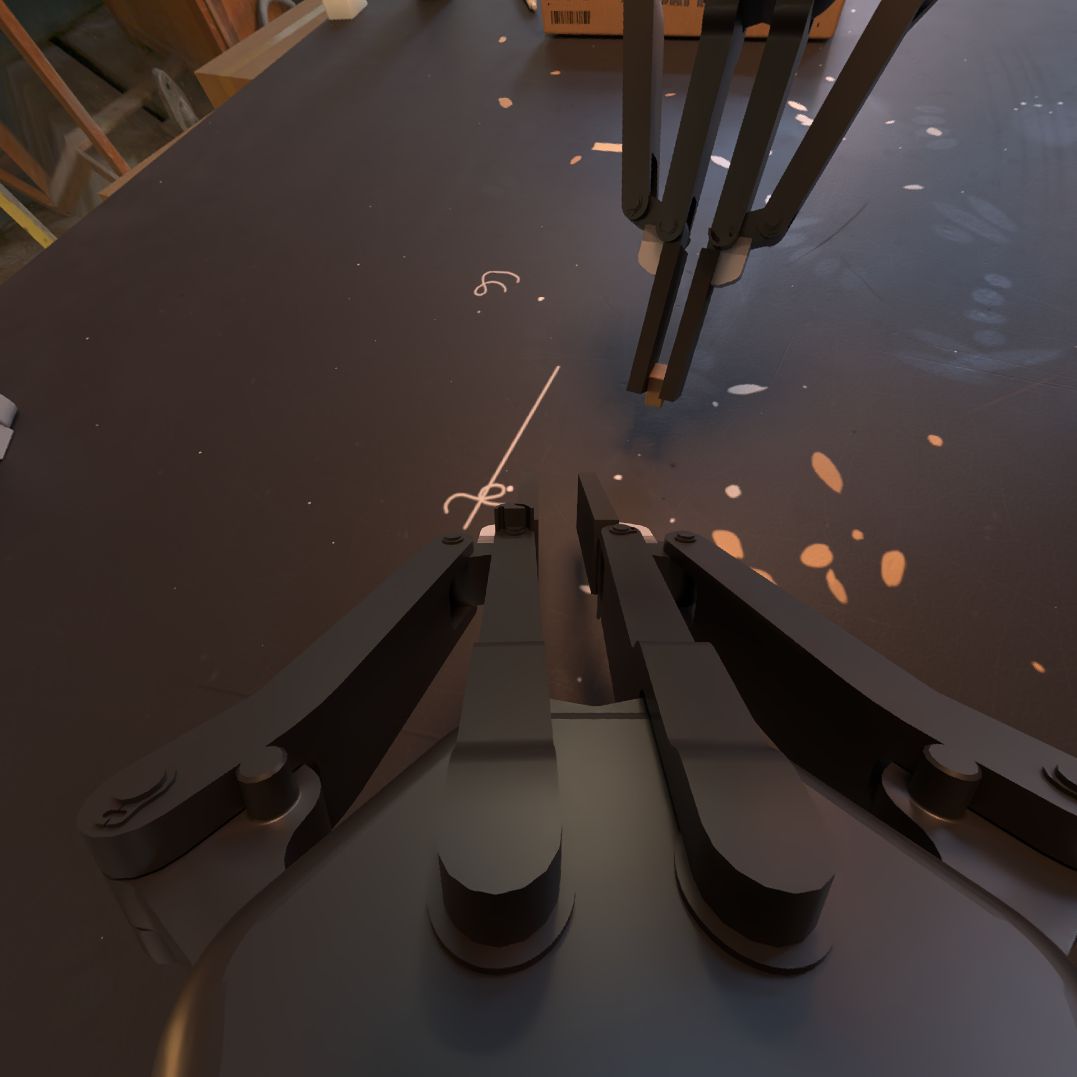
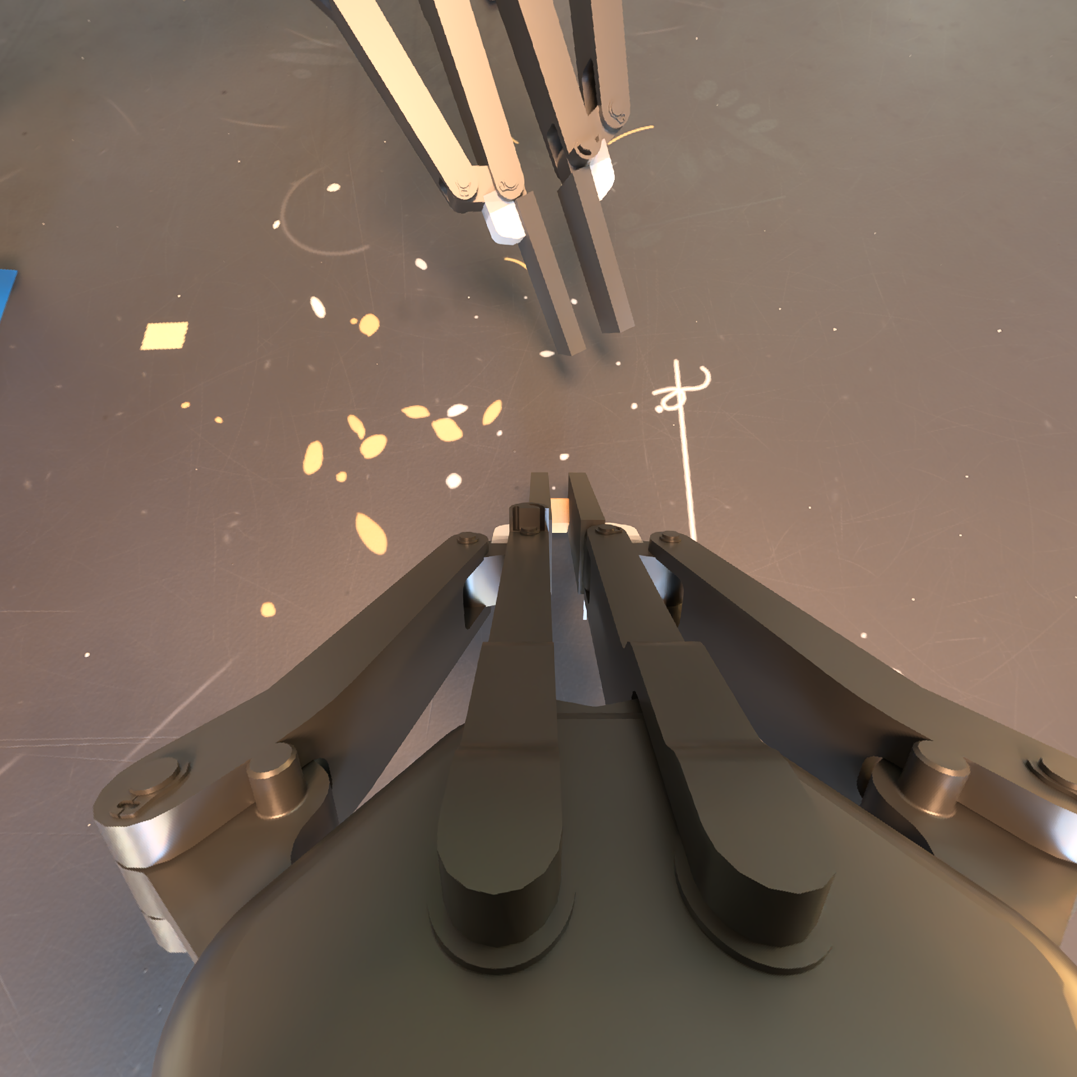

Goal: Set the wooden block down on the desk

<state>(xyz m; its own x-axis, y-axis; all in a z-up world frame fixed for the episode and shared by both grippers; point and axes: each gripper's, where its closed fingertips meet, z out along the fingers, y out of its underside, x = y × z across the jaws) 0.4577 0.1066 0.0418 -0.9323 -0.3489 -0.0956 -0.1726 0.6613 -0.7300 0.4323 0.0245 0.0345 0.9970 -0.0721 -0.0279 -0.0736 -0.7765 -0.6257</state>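
Note:
The small wooden block (image 1: pixel 655 386) is pinched between the fingertips of my right gripper (image 1: pixel 653 390), which hangs from above and holds it a little over the dark desk (image 1: pixel 291 379). In the right wrist view the block (image 2: pixel 559 513) shows between the tips of that gripper (image 2: pixel 559 495). My left gripper (image 1: pixel 558 495) is empty, its fingers close together with a narrow gap, low over the desk. It also shows in the right wrist view (image 2: pixel 594 338), a short way ahead of the right gripper.
A cardboard box (image 1: pixel 687 17) stands at the far edge. A wooden plank (image 1: pixel 256 64) lies at the desk's far left corner, where the desk ends. A grey object (image 1: pixel 6 419) sits at the left edge. A blue item (image 2: pixel 6 291) lies at the side. Paint spots and chalk marks dot the surface.

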